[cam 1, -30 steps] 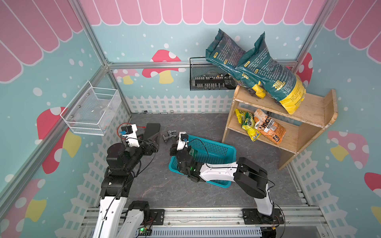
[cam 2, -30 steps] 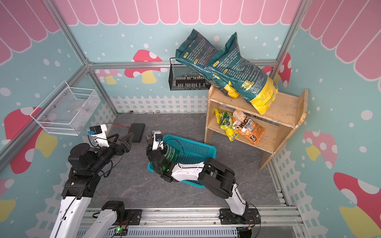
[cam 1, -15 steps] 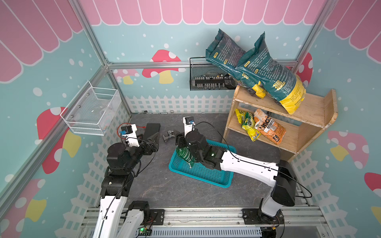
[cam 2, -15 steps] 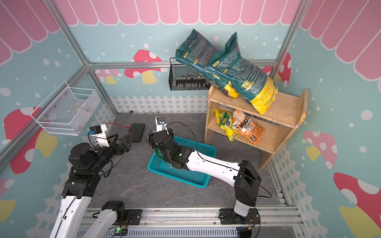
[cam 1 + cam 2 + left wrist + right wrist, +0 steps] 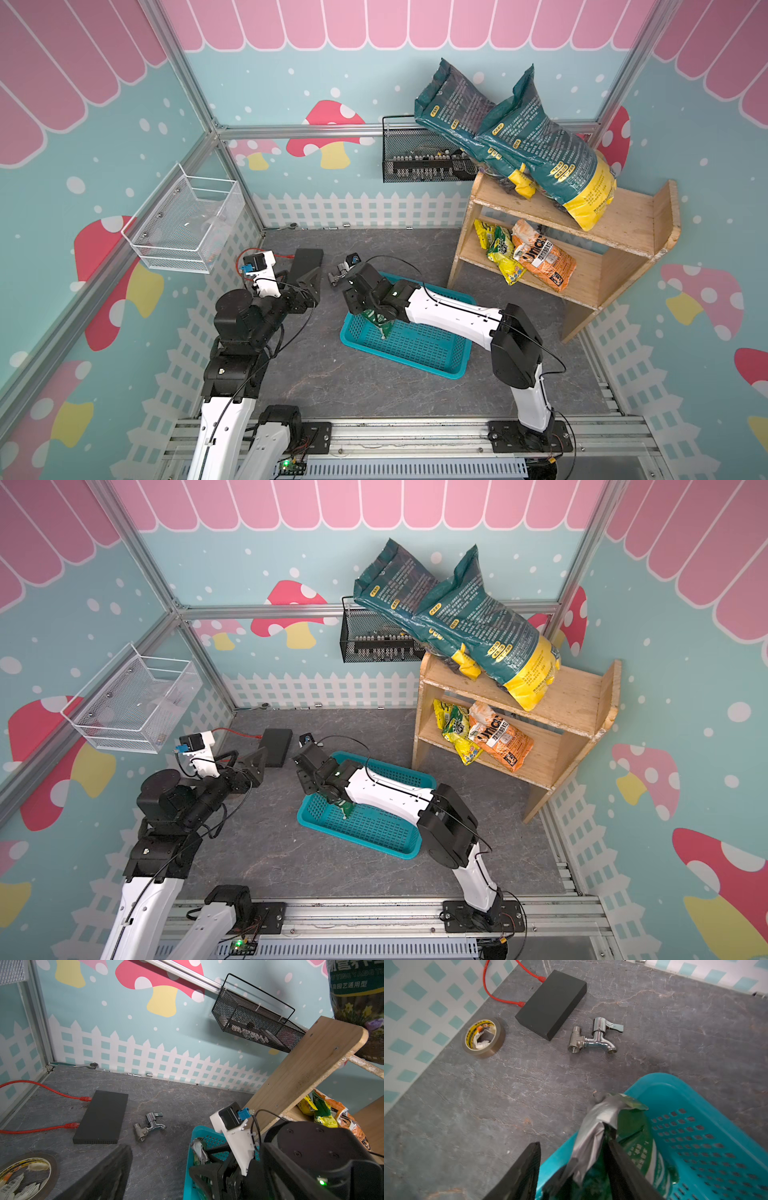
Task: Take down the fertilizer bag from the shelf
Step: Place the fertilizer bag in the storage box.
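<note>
**A:** Entry one, left arm?

**B:** Left arm (image 5: 245,320): elbow folded, forearm level, pointing towards the back wall. Left end effector (image 5: 309,282): jaws apart.

**A:** Entry two, right arm?

**B:** Right arm (image 5: 449,311): stretched low towards the left arm, wrist pitched down. Right end effector (image 5: 573,1142): fingers (image 5: 519,1172) open around the top of a green packet (image 5: 593,1126).

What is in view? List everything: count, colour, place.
shelf: 1, light wood, back right.
potting-soil bags: 2, teal-and-yellow, shelf top.
small bags: 2, yellow-green, orange, lower tier.
small green bag: 1, in basket.
basket: 1, teal plastic, mid-floor.
black wire basket: 1, back wall.
white wire basket: 1, left wall.
box: 1, black, red cables, floor.
tap: 1, chrome, beside box.
tape roll: 1, brown, near box.
ratchet: 1, steel, along back wall.
left gripper: 1, black, open, empty.
right gripper: 1, black, open at small green bag.
</note>
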